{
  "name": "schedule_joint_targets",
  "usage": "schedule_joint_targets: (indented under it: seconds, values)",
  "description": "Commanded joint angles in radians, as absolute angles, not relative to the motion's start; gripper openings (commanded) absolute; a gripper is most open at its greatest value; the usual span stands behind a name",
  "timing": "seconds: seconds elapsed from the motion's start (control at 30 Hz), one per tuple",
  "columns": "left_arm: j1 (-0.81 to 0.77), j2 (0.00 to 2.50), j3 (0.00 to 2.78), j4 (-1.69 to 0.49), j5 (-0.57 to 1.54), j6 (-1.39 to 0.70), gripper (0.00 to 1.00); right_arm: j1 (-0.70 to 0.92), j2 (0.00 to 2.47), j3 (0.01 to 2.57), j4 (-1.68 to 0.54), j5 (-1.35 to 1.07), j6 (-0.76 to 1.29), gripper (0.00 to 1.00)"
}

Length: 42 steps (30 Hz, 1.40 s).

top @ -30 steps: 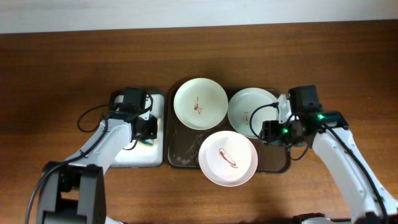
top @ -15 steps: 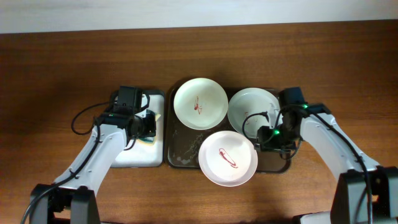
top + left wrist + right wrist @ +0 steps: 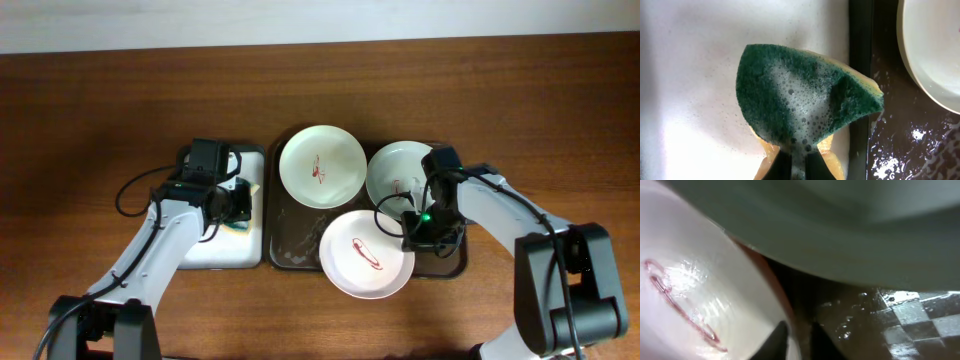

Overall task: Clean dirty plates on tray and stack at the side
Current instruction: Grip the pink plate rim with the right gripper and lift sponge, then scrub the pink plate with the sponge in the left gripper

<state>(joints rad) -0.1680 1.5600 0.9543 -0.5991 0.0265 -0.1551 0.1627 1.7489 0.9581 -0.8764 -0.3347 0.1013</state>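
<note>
- The nearest white plate [image 3: 365, 262] lies at the front of the tray [image 3: 285, 250], overhanging its front rim. Its red squiggle is unwiped.
- The right tool [image 3: 797, 341] sits low at that plate's right edge. Its jaws are a little apart with the rim between them (whether the pads press on it I cannot tell).
- The left tool [image 3: 794, 169] is closed on a foamy green-and-yellow sponge [image 3: 800, 110]. It holds the sponge over the smaller white tray [image 3: 215, 250], just beside the brown tray's left wall.
- Farther back, the mint-green plate [image 3: 400, 162] on the right and the second white plate [image 3: 322, 165] on the left sit side by side on the tray. The white one shows a red mark; the mint one is partly hidden by the right arm.
- By my reading the task is near its start. All three plates are on the tray, none looks cleaned, and none is stacked on the tabletop [image 3: 100, 120]. Each plate has yet to be wiped and stacked at the side.
</note>
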Motion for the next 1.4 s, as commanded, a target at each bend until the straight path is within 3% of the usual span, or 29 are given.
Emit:
schedule_joint_targets:
  seconds: [0.0,0.43,0.9,1.1,1.37]
  values:
    - [-0.17,1.548,0.973,-0.6,0.039,-0.168,0.0,0.17,1.759,0.952,-0.863,-0.337,0.113,0.14]
    - [-0.17,1.548,0.973,-0.599,0.049,-0.168,0.0,0.17,1.759,0.952,-0.851,-0.348,0.112,0.04]
    - [-0.186,1.493,0.974,-0.542,0.466,-0.174,0.0,0.171,1.758,0.954,-0.758,-0.393,0.192,0.04]
    - [-0.353,1.495,0.973,-0.472,0.484,-0.37,0.0,0.171,1.758,0.954,-0.759,-0.393,0.193,0.04]
    - [-0.632,1.57,0.973,-0.336,0.21,-0.604,0.0,0.171,1.758,0.954,-0.759,-0.393,0.192,0.04]
